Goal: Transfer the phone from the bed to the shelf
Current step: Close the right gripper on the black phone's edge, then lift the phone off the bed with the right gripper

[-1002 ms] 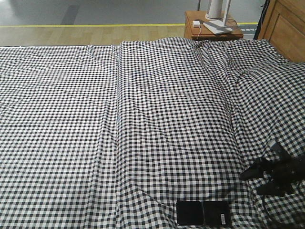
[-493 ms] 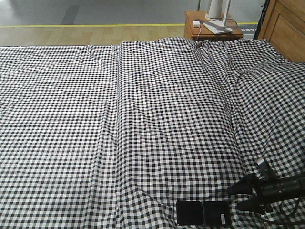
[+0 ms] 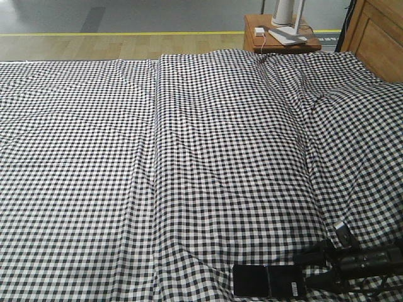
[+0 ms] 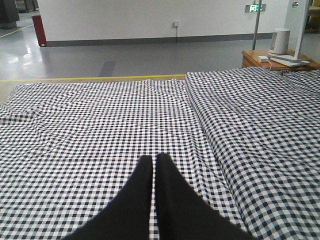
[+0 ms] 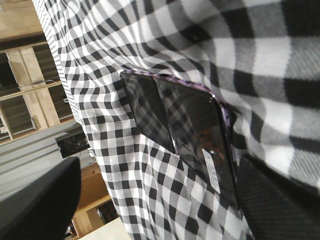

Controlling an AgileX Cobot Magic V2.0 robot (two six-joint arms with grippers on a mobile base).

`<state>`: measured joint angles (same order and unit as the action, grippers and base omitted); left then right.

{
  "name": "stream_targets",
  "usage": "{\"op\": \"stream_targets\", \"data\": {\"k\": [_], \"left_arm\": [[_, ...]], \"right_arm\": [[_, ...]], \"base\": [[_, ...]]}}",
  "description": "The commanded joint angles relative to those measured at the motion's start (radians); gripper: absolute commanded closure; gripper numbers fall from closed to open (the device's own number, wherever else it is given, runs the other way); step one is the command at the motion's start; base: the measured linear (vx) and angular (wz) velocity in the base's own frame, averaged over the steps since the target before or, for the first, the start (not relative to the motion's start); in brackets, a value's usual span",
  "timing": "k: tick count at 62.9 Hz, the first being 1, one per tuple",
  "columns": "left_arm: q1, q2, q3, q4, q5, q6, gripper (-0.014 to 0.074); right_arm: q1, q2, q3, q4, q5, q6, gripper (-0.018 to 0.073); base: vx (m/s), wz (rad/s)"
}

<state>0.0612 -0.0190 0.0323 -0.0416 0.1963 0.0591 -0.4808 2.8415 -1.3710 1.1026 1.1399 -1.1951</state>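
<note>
The phone (image 3: 267, 281) lies flat on the gingham bed (image 3: 189, 157) near its front edge, a glossy black slab with a middle crease. My right gripper (image 3: 312, 269) is open at the phone's right end, low over the cloth. In the right wrist view the phone (image 5: 185, 125) shows its white sticker, with that end close to one finger of my right gripper (image 5: 160, 200); nothing is held. My left gripper (image 4: 153, 161) is shut and empty over the bed (image 4: 100, 125). Pale wooden boards with open compartments, seemingly the shelf (image 5: 25, 95), show beyond the bed's edge.
A brown nightstand (image 3: 277, 38) with a white device stands behind the bed at the back right. A wooden headboard (image 3: 378, 38) runs along the right. Cloth folds bunch around the phone. Grey floor with a yellow line (image 3: 126, 33) lies beyond.
My right gripper has moved left and down, from the bed's right side to the phone's right end. The phone has not moved.
</note>
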Motion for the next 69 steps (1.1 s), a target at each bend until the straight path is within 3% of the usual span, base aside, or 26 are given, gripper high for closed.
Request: {"op": "stream_targets", "data": {"k": [1,35,69], "left_arm": [[0.000,-0.008,0.007,-0.009,-0.070,0.000,0.0595],[0.000,-0.008,0.007,-0.009,-0.070,0.000,0.0595],[0.000,-0.008,0.007,-0.009,-0.070,0.000,0.0595]], "right_arm": [[-0.006,-0.037,-0.007,0.032,0.075,-0.025,-0.0036],[0.001,0.028,-0.107,0.035,0.113,0.006,-0.0036],[0.166,0.028,-0.107,0.037,0.134,-0.007,-0.0035]], "base": [[0.00,0.00],[0.00,0.00],[0.00,0.00]]}}
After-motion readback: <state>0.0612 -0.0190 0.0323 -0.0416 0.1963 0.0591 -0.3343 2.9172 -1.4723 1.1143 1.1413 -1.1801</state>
